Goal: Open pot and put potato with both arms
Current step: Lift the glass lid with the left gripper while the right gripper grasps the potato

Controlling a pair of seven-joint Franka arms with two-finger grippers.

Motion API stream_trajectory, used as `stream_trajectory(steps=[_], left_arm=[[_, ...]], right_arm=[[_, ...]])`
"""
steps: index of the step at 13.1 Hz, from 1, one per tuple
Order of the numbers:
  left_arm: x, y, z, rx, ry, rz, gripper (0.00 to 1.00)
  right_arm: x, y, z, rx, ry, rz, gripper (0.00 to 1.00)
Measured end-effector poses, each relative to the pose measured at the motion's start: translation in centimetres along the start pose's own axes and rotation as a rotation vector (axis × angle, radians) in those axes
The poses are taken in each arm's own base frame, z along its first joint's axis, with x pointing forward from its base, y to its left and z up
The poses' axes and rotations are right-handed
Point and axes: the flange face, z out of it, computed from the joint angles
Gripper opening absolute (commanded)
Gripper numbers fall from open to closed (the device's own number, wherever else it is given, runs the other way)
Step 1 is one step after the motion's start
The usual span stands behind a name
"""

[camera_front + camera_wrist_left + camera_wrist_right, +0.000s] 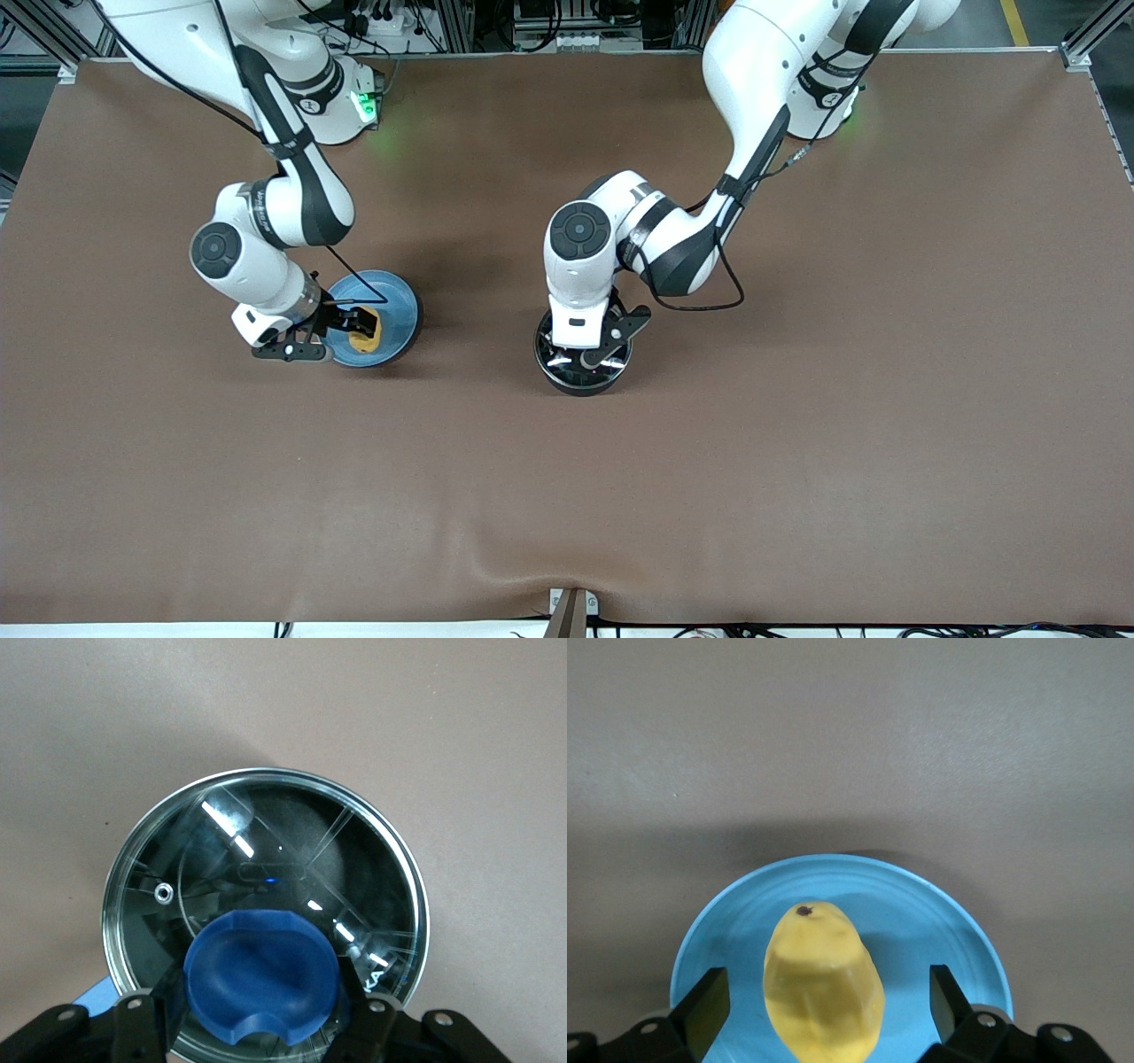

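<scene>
A: Start at the right arm's end of the table (pixel 797 496). What is there?

B: The blue plate (pixel 397 306) sits there with the potato (pixel 364 339) on it. The right gripper (pixel 824 1005) is low over the plate, and its jaws are spread wide, holding nothing.

A: Where is the potato next to those jaws?

B: It lies right between them. In the right wrist view, one finger (pixel 704 1005) stands on each side of the yellow potato (pixel 824 988), and neither one touches it. There is a gap on both sides.

A: And nearer the middle of the table?

B: The pot (pixel 582 372) stands there, well apart from the plate. The left gripper (pixel 585 354) is down on top of it. Its jaws are squeezed tight on the blue knob (pixel 263 973) of the glass lid (pixel 266 868). The lid looks like it is on the pot, so the pot is not open yet.

A: How should the arm do this step well?

B: Lifting the lid looks like the job now. The left arm should pull straight up and slowly, so the lid does not tip or slide on the rim. It should keep a firm squeeze, because the smooth knob could slip. Then the lid should go off to the side so the pot is clear for the potato. The right jaws should close on the potato's middle.
</scene>
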Motion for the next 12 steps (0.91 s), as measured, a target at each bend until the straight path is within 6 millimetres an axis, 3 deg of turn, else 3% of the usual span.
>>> stream_trajectory(steps=[2, 4, 6, 9, 10, 12], left_arm=[[0.1, 0.2, -1.0, -0.016, 0.003, -0.002, 0.00], [1.1, 0.3, -4.3, -0.050, 0.013, -0.002, 0.00], [3.9, -0.7, -8.9, -0.052, 0.025, 0.031, 0.00], [10.6, -3.3, -14.5, -0.063, 0.044, 0.080, 0.00], [12.9, -4.4, -15.2, -0.061, 0.049, 0.090, 0.00], [16.6, -6.3, -14.4, -0.032, 0.045, 0.130, 0.00]], right_arm=[[-0.1, -0.1, 0.5, -0.002, -0.008, 0.001, 1.00], [-0.2, 0.0, 1.0, -0.004, -0.016, 0.003, 1.00], [-0.3, 0.1, 2.1, 0.004, -0.028, 0.024, 1.00], [-0.6, -0.7, 3.8, 0.010, -0.031, 0.025, 0.97], [-0.7, -0.9, 4.1, 0.011, -0.028, 0.023, 0.74], [-0.7, -1.0, 4.3, 0.013, -0.028, 0.025, 0.43]])
